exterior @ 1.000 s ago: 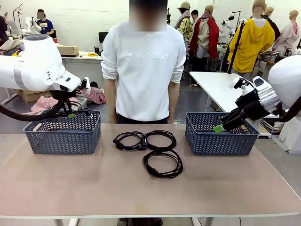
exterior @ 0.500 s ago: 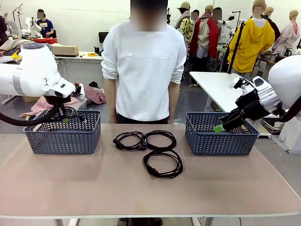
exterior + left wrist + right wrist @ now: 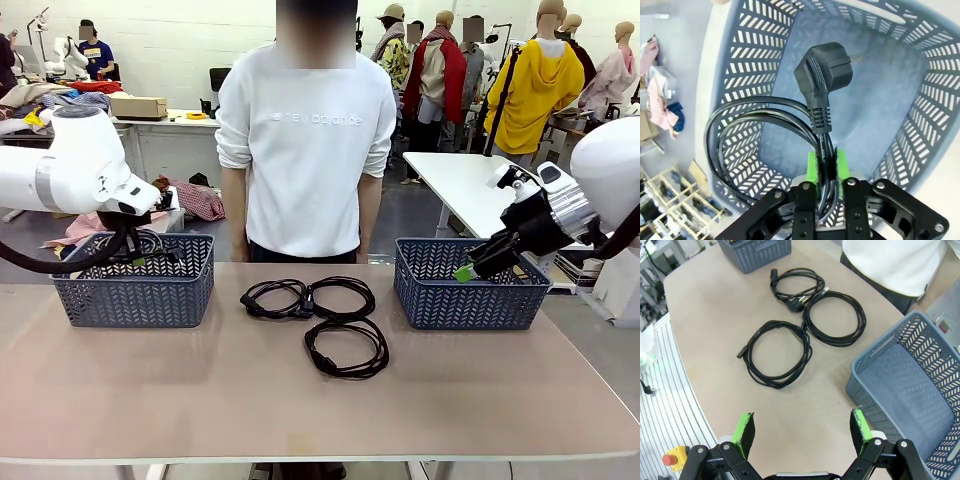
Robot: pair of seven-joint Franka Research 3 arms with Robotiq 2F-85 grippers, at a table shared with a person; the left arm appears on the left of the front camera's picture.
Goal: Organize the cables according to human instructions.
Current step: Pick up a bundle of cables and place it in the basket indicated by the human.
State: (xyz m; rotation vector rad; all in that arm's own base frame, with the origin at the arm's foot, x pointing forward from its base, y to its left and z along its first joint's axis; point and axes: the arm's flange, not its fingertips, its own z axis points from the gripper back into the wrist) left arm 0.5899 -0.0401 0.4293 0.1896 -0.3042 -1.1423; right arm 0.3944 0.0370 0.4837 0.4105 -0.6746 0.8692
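The left tool [image 3: 827, 163] has sunk lower over the left basket [image 3: 135, 295] in the last second, and the arm has drawn back a little with it. The right arm has not shifted. The left tool's green pads are clenched on the held cable [image 3: 821, 120] just below its plug, with the coil hanging down inside the basket walls. That likely means this cord is about to be let go here, though its coil does not yet look settled on the basket floor.

The right tool [image 3: 803, 432] hangs released, its pads wide apart and nothing between them, just beside the right basket [image 3: 470, 300], which holds nothing.

Three loose cables [image 3: 308, 300] lie mid-bench between the baskets, two side by side and touching, the third nearer the robot. These remain to be sorted.

The bench [image 3: 150, 390] is plain tan. A person [image 3: 305, 150] stands at its far edge, arms down. Behind are white tables and piled clothing.
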